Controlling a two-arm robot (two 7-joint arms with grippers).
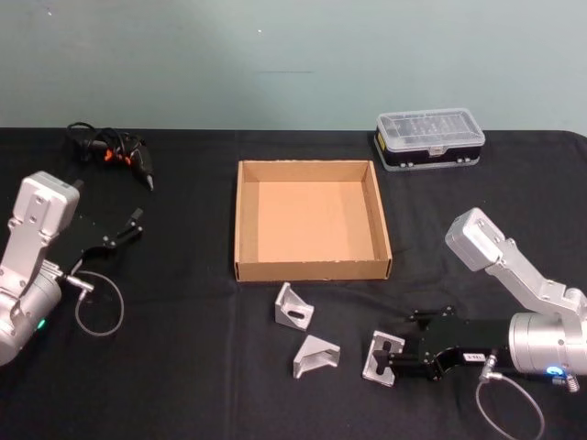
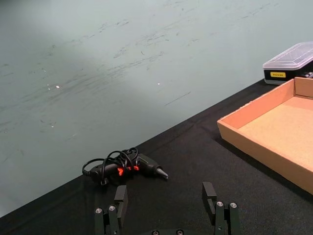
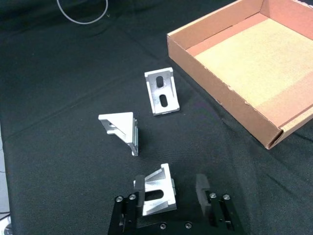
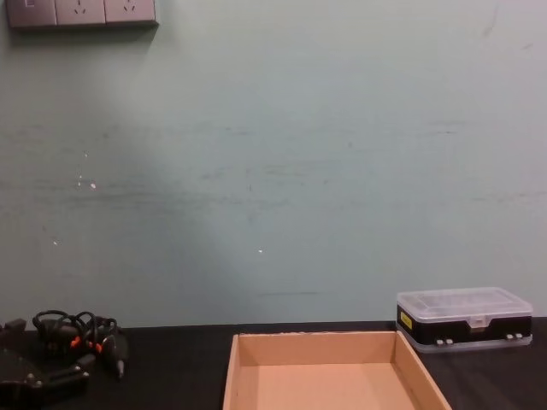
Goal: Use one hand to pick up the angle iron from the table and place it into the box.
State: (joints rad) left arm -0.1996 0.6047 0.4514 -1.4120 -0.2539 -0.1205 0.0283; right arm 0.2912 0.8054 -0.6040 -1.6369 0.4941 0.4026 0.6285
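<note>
Three silver angle irons lie on the black table (image 1: 183, 367) in front of the tan box (image 1: 312, 269). One (image 1: 293, 307) is nearest the box, one (image 1: 315, 356) sits in the middle, and one (image 1: 378, 359) is to the right. My right gripper (image 1: 393, 357) is low over the table, open, with that right angle iron (image 3: 157, 196) between its fingers (image 3: 138, 188), leaning against one finger. The other two angle irons (image 3: 163, 90) (image 3: 121, 129) lie beyond it. The box (image 3: 220, 93) holds nothing. My left gripper (image 1: 128, 229) stays parked at the far left, open (image 2: 165, 196).
A black plastic case with a clear lid (image 1: 429, 139) stands behind the box at the right. A black corded tool with orange marks (image 1: 115, 151) lies at the back left. A thin cable loop (image 1: 99, 307) rests on the table by the left arm.
</note>
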